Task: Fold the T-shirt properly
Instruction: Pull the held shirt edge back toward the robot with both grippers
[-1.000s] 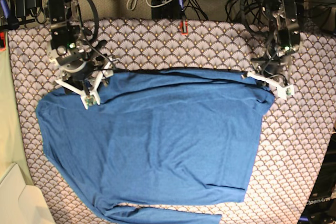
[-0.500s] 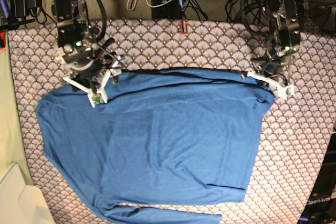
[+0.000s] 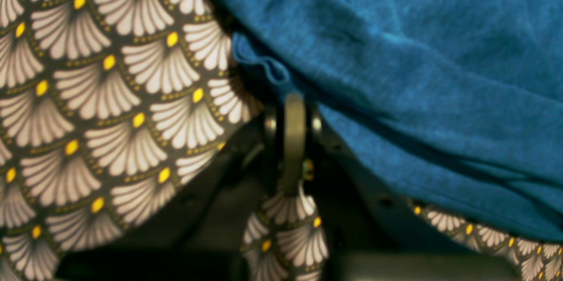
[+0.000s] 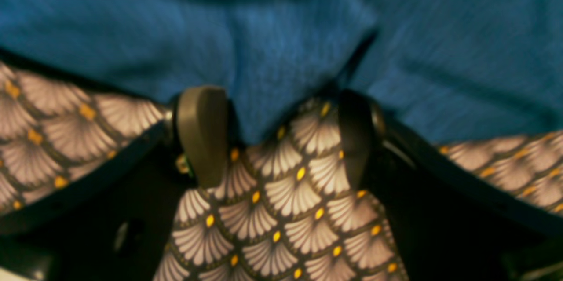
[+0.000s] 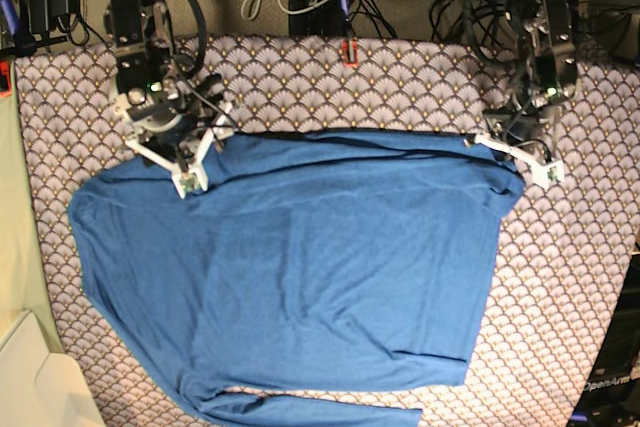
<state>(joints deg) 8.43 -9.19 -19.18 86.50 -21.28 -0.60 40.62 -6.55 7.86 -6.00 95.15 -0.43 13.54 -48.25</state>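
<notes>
The T-shirt [image 5: 320,267], plain medium blue with long sleeves, lies spread flat on the table [image 5: 560,277]. One sleeve runs folded along its lower edge. Its upper edge is slightly bunched.

Open patterned cloth [image 5: 560,277] beside T-shirt [image 5: 330,267]

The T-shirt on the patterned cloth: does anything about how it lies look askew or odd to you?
Yes. The T-shirt lies unevenly: one sleeve splays out towards the base view's lower left, and a strip trails along the bottom edge. The left gripper pinches a bunched corner.
</notes>
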